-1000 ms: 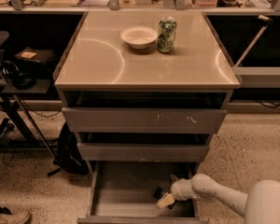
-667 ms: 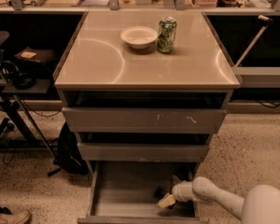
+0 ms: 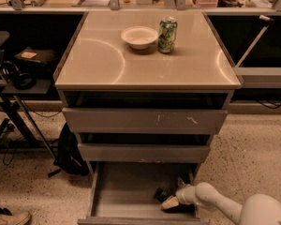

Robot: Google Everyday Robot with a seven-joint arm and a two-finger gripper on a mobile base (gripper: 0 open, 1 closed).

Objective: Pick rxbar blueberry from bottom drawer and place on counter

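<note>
Gripper [image 3: 171,201] is reaching into the open bottom drawer [image 3: 124,193], right near corner, just beside the rxbar blueberry [image 3: 161,194] (dark wrapper, partly hidden); wide open. Arm is angling in low, probably to clear the drawer above; counter [image 3: 107,60] is waiting for the bar

Cut off by the lower edge: front of the bottom drawer [image 3: 94,191], and the arm [image 3: 213,199] at lower right. Partly hidden behind the gripper [image 3: 171,201], low at the drawer's right side: a small dark thing, likely the rxbar blueberry [image 3: 161,194]; print too small to read, contact impossible to tell. Lost in shadow: insides of the two upper drawers [image 3: 145,121].
</note>
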